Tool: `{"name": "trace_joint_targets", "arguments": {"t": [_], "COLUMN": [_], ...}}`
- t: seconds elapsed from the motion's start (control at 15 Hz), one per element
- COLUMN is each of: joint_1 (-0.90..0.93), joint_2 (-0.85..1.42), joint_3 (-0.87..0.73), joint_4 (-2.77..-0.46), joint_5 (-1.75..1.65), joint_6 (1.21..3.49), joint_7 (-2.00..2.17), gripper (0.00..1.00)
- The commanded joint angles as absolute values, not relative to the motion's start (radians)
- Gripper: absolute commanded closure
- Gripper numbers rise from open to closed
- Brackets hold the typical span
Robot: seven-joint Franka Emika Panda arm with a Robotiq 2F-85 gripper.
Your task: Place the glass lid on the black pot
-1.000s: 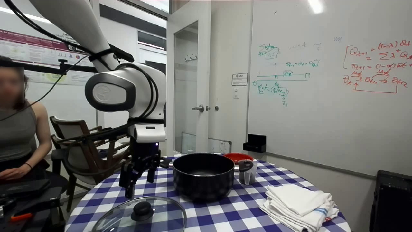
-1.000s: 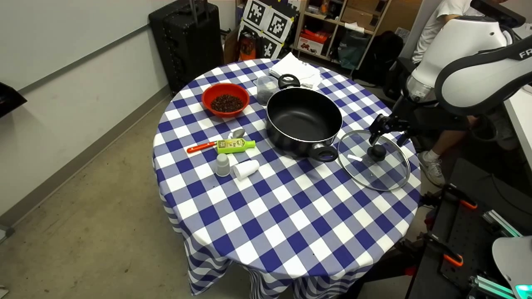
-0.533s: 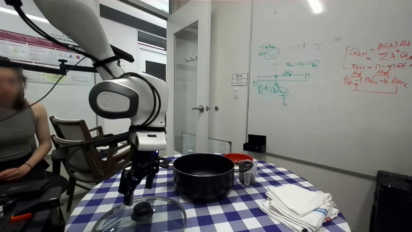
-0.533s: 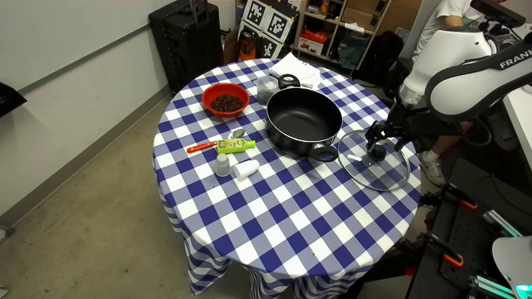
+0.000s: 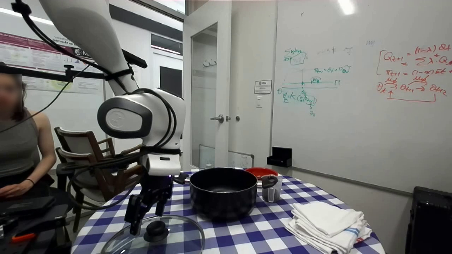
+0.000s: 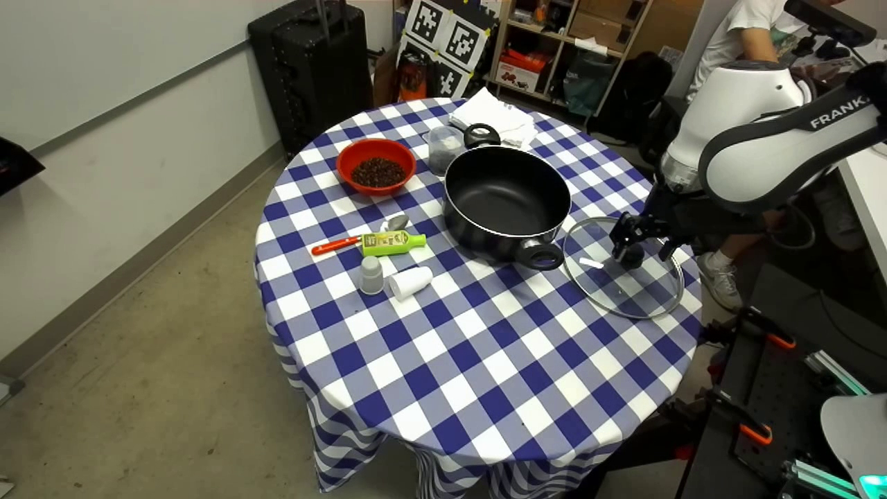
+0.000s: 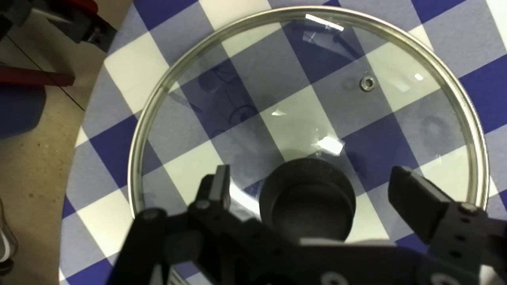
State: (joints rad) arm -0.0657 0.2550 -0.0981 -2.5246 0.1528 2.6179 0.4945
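Note:
The glass lid [image 5: 183, 231] lies flat on the checked tablecloth beside the black pot, dark knob up; it also shows in an exterior view [image 6: 627, 291] and in the wrist view [image 7: 301, 114]. The black pot [image 5: 223, 203] stands uncovered; its inside looks bare in an exterior view [image 6: 509, 197]. My gripper [image 5: 147, 223] is open, low over the lid. In the wrist view the open fingers [image 7: 309, 174] are on either side of the knob, with a gap on both sides. My gripper [image 6: 641, 256] partly hides the knob in that exterior view.
A red bowl [image 6: 380, 190] of dark beans and a clear cup [image 6: 443, 152] stand behind the pot. A folded white cloth [image 5: 326, 225] lies nearby. A green bottle [image 6: 388, 242], red-handled spoon [image 6: 336, 246], grey shaker [image 6: 371, 276] and white cup [image 6: 411, 282] are across the table.
My gripper has moved down toward the lid's knob, its fingers staying open. The lid and the pot have not moved.

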Motion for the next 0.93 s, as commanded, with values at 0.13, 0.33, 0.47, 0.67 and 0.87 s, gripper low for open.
{"name": "trace_joint_targets", "arguments": {"t": [0.13,0.33,0.47,0.67,0.87], "joint_1": [-0.052,-0.052,-0.053,-0.056,-0.058], "joint_2": [0.295,0.296,0.297,0.305,0.306], "joint_3": [-0.123,-0.13,-0.131,-0.122,-0.117], "joint_4": [-2.497,-2.488,-2.483,-2.481,-2.482], "joint_5": [0.168,0.167,0.171,0.19,0.204], "joint_6": [2.654,2.662,2.668,2.676,2.679], "joint_7": [0.496,0.496,0.493,0.482,0.478], "gripper": [0.0,0.0,0.0,0.04,0.32]}}
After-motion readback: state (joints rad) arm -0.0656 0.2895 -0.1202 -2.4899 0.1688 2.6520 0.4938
